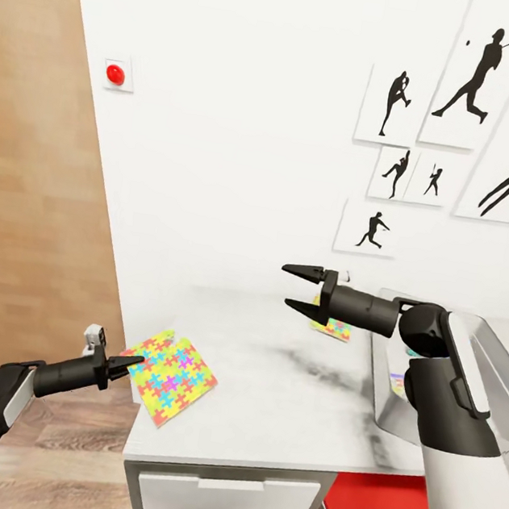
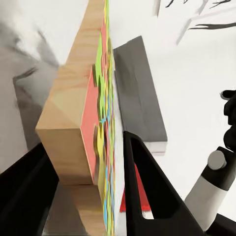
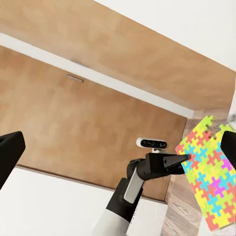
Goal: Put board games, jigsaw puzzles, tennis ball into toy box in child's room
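Jigsaw puzzle [image 1: 168, 376], multicolour square, is held at its left edge between the closed fingers of the left gripper [image 1: 125, 366], tilted and overhanging the near left corner of the table [image 1: 283, 389]. Second jigsaw puzzle [image 1: 335, 328] lies flat farther back, partly hidden by the right gripper [image 1: 298, 287], whose fingers are spread apart with nothing between them. Toy box [image 1: 507, 366], grey, is set at the table's right end.
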